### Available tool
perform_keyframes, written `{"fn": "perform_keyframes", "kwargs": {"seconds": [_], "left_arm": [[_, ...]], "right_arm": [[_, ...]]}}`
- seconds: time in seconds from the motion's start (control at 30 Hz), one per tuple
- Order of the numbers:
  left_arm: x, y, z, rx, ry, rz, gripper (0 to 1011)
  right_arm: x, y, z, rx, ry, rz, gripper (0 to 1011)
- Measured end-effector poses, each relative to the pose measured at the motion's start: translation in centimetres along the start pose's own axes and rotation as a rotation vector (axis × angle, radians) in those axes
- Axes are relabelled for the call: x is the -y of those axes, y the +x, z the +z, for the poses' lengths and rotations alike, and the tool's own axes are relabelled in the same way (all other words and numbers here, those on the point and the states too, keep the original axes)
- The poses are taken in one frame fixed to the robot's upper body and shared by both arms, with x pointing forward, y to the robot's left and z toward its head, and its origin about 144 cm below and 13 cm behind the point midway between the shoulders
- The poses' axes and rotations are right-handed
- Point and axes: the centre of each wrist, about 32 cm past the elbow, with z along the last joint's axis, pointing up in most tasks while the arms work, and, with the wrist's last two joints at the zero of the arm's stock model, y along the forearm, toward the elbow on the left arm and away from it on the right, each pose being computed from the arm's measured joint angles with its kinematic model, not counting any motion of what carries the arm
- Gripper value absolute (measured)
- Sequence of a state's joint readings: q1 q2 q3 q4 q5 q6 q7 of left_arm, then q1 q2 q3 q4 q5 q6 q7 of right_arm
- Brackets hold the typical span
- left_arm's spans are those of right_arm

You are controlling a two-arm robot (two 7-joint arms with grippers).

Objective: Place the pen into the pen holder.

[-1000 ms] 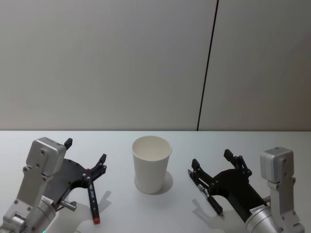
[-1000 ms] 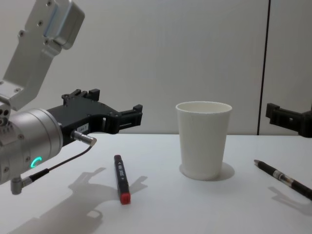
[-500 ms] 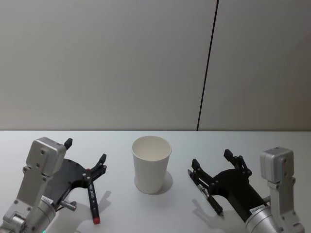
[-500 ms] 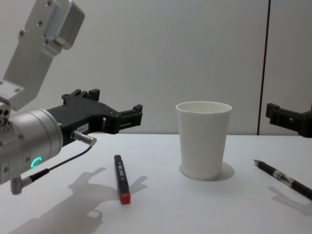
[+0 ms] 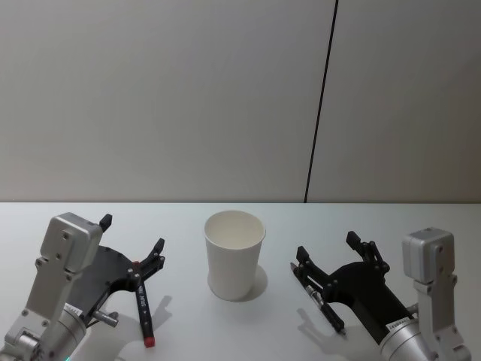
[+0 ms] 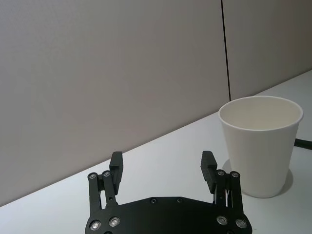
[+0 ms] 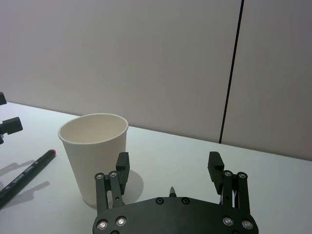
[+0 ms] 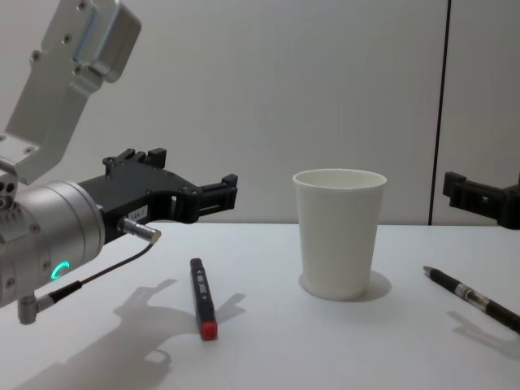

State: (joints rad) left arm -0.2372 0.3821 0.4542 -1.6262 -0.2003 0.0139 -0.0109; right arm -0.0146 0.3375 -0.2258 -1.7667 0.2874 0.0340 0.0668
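I see left gripper [image 5: 132,233] and right gripper [image 5: 326,246] both spread wide and empty, red-tipped marker [image 5: 143,308] at 8 o'clock of pen holder [image 5: 234,254], black pen [image 5: 322,304] at 4 o'clock

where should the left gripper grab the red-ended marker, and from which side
Probably mid-barrel, straight down from above, jaws straddling its width: the marker lies flat on the table, so only its top and sides are free. The open left gripper hangs close by.

left gripper [image 5: 133,232] and right gripper [image 5: 325,244] low, level, pointing forward, jaws spread wide
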Motion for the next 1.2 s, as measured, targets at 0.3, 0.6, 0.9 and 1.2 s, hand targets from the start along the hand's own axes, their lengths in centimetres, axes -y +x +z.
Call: {"fn": "perform_keyframes", "kwargs": {"seconds": [0.3,0.6,0.9,1.2], "left_arm": [[0.0,0.0,0.0,0.000,0.000,0.000,1003],[0.0,0.0,0.0,0.000,0.000,0.000,1003],[0.0,0.0,0.0,0.000,0.000,0.000,1003],[0.0,0.0,0.0,0.000,0.000,0.000,1003]], "right_arm": [[0.0,0.0,0.0,-0.001,0.000,0.000,1001],[0.1,0.2,-0.1,0.006,-0.019,-0.006,1001],[0.7,0.9,0.1,0.028,-0.064,-0.018,1001],[1.2,1.6,1.2,0.050,-0.133,-0.022,1001]]}}
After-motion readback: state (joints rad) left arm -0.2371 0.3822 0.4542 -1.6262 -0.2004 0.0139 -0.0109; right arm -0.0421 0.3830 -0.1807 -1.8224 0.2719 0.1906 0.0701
